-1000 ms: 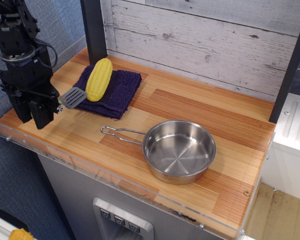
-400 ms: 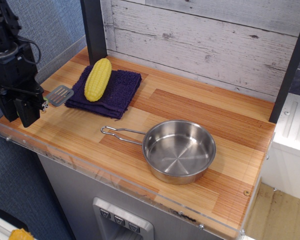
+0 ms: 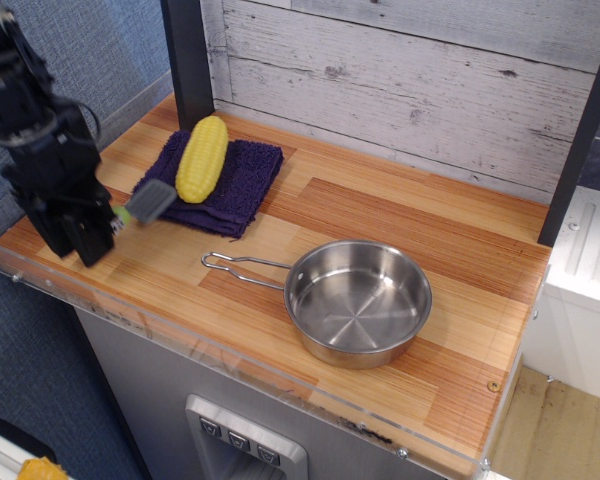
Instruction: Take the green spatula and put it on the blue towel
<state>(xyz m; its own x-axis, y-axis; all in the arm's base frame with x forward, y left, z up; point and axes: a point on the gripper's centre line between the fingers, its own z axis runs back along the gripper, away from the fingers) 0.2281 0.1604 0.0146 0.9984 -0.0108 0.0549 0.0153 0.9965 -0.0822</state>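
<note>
My black gripper (image 3: 108, 222) is at the left front of the wooden counter, shut on the green spatula (image 3: 145, 203). Only a bit of its lime-green handle shows at the fingers. Its grey blade sticks out to the right, held above the front left corner of the blue towel (image 3: 225, 185). The towel lies folded at the back left of the counter. A yellow corn cob (image 3: 201, 157) lies on the towel's left half.
A steel pan (image 3: 357, 301) with a wire handle pointing left stands at the front middle of the counter (image 3: 380, 215). A clear acrylic lip (image 3: 180, 335) runs along the front edge. A dark post (image 3: 188, 55) stands behind the towel.
The gripper with the spatula swung out to the left, then came back right; the blade is now over the towel's front left corner and tilted more steeply.
</note>
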